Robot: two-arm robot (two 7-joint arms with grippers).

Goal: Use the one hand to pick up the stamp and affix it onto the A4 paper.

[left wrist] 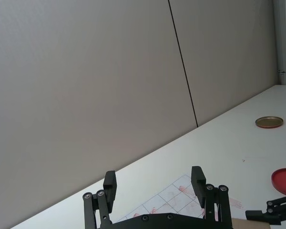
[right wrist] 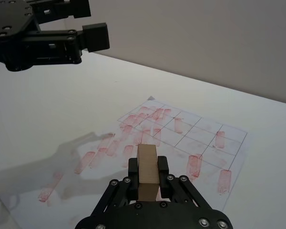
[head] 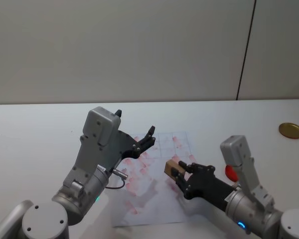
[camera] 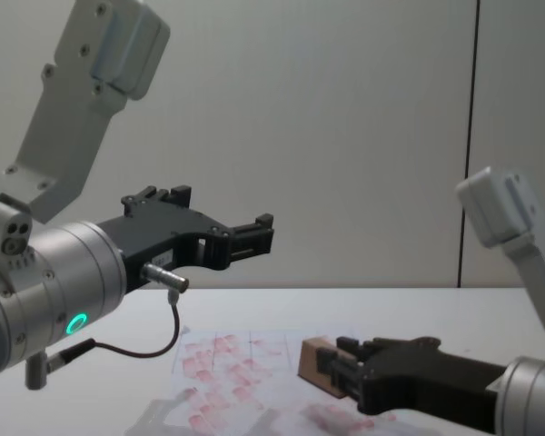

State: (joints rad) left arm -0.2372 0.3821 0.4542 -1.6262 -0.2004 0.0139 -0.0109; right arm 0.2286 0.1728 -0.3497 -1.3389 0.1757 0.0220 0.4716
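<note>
White table (head: 30, 129) holds the A4 paper (head: 154, 199); right gripper (head: 178, 174) clenches the stamp (head: 171, 167) over its right side; left gripper (left wrist: 153, 176) hovers, fingers spread, empty.

Tan stamp (right wrist: 147, 168) between the fingers (right wrist: 133, 168) of the right gripper (right wrist: 148, 165), over the red-printed A4 paper (right wrist: 200, 138).

Left hand (left wrist: 153, 177) hanging above A4 paper (head: 182, 140), bare tabletop (head: 30, 132) leftward

Soft, even light falls from above onto my desk (head: 35, 129), which shows bright and evenly white. My left claw (left wrist: 153, 177) and its arm throw a pale grey, soft-edged shadow over the near part of the A4 paper (right wrist: 200, 138). The far wall is duller.
</note>
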